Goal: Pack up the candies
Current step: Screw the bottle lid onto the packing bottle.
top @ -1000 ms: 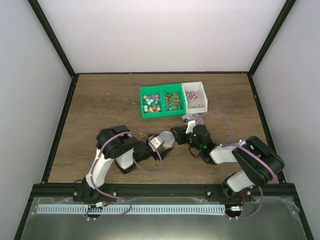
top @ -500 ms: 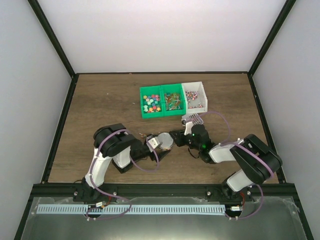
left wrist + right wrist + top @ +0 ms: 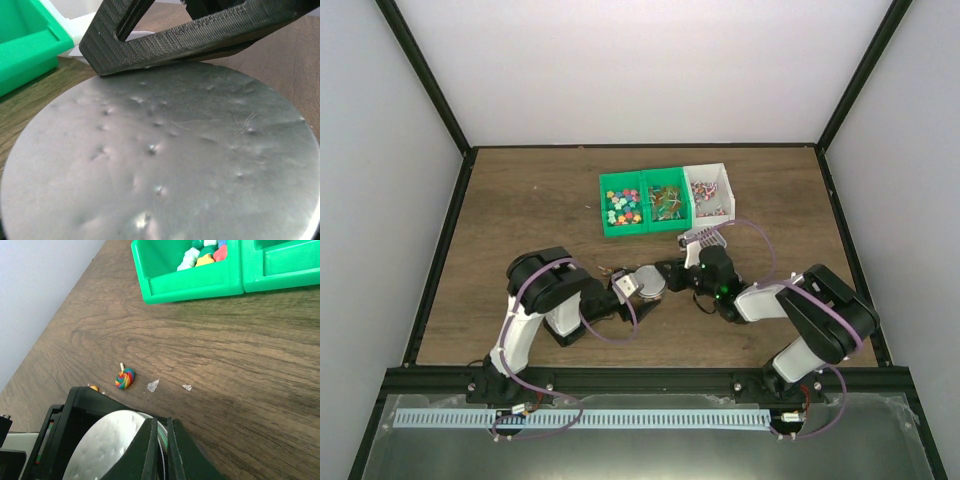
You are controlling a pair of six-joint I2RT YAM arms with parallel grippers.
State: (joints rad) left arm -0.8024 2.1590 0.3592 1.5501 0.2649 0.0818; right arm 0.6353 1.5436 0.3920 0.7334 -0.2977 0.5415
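A round silver tin (image 3: 648,283) sits low over the table between my two grippers. My left gripper (image 3: 626,287) holds the tin from the left; its lid (image 3: 160,160) fills the left wrist view and hides my own fingers. My right gripper (image 3: 166,437) is shut on the tin's rim (image 3: 161,430) from the right, and one of its dark fingers (image 3: 190,30) crosses the top of the left wrist view. Candies (image 3: 623,206) lie in the green bin (image 3: 610,228). A rainbow lollipop candy (image 3: 125,378) and an orange candy (image 3: 93,388) lie loose on the table.
Three bins stand in a row at the back: the left green bin (image 3: 190,285), a middle green bin (image 3: 667,222) and a white bin (image 3: 717,172), each with sweets. Two wrapper scraps (image 3: 152,385) lie near the lollipop. Black frame posts border the table.
My right gripper has moved slightly left at the tin's rim. The tin and my left gripper have shifted slightly left.
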